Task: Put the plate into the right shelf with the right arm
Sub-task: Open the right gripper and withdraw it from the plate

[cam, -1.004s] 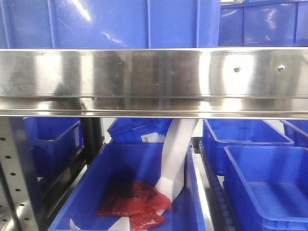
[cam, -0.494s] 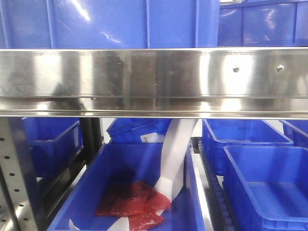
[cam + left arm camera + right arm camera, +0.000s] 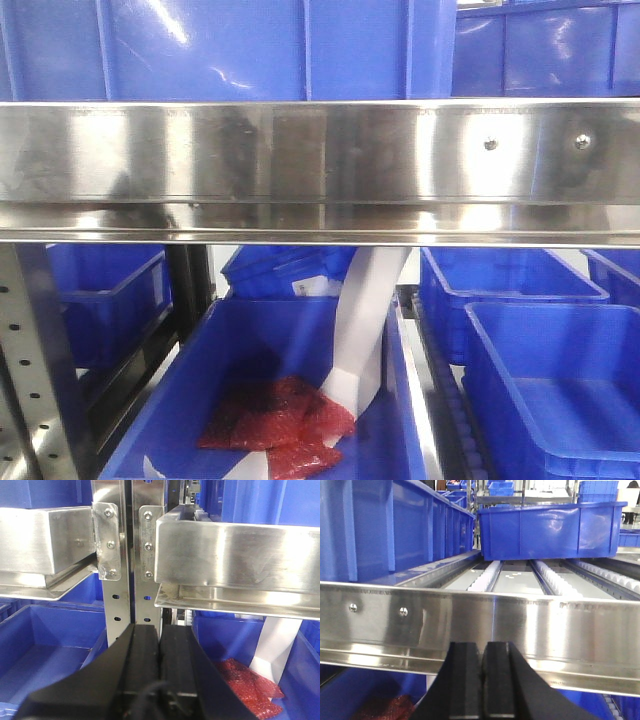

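The right gripper (image 3: 481, 680) sits low in the right wrist view, its two black fingers pressed flat together with nothing between them, just short of the front beam of the right shelf (image 3: 520, 625). Beyond that polished steel beam, white roller tracks (image 3: 485, 575) run back along the shelf level to a blue bin (image 3: 550, 530) standing across the far end, with a long row of blue bins (image 3: 395, 525) lining the left side. The plate appears in none of the three views, so its place cannot be told.

In the left wrist view, the left gripper (image 3: 160, 670) is likewise closed tight and empty, pointed at a grey perforated upright (image 3: 127, 580) where two steel beams meet. Below and to the right lies an open bin (image 3: 280, 675) holding red mesh bags (image 3: 245, 680) and a white strip (image 3: 275, 640).

From the front camera, the wide steel beam (image 3: 320, 170) spans the whole width, bins above and beneath it, the red mesh bags (image 3: 280, 425) in the bin under its middle.
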`<state>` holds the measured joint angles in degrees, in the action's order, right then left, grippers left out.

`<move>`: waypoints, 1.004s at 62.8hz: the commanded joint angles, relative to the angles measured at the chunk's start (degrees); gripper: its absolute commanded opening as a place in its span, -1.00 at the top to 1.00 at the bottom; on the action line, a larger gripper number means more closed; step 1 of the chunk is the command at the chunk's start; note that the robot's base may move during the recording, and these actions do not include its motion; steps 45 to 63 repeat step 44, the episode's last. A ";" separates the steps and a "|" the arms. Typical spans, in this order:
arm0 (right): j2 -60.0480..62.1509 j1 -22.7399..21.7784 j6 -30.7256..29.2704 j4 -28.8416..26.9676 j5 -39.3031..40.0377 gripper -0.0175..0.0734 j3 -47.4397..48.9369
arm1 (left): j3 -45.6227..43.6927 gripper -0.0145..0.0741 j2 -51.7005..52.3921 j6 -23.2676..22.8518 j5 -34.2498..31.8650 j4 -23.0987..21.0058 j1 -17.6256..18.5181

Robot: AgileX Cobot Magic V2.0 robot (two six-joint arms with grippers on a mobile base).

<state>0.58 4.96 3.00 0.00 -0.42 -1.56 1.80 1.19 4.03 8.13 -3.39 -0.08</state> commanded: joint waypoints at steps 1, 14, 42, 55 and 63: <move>0.77 -0.33 0.13 0.00 5.60 0.50 0.30 | 0.48 0.78 -0.02 0.16 -5.20 -0.24 0.38; 0.77 -0.33 0.13 0.00 5.60 0.50 0.30 | 0.48 0.78 -0.02 0.16 -5.20 -0.24 0.38; 0.77 -0.33 0.13 0.00 5.60 0.50 0.30 | 0.48 0.78 -0.02 0.16 -5.20 -0.24 0.38; 0.77 -0.33 0.13 0.00 5.60 0.50 0.30 | 0.48 0.78 -0.02 0.16 -5.20 -0.24 0.38; 0.77 -0.33 0.13 0.00 5.60 0.50 0.30 | 0.48 0.78 -0.02 0.16 -5.20 -0.24 0.38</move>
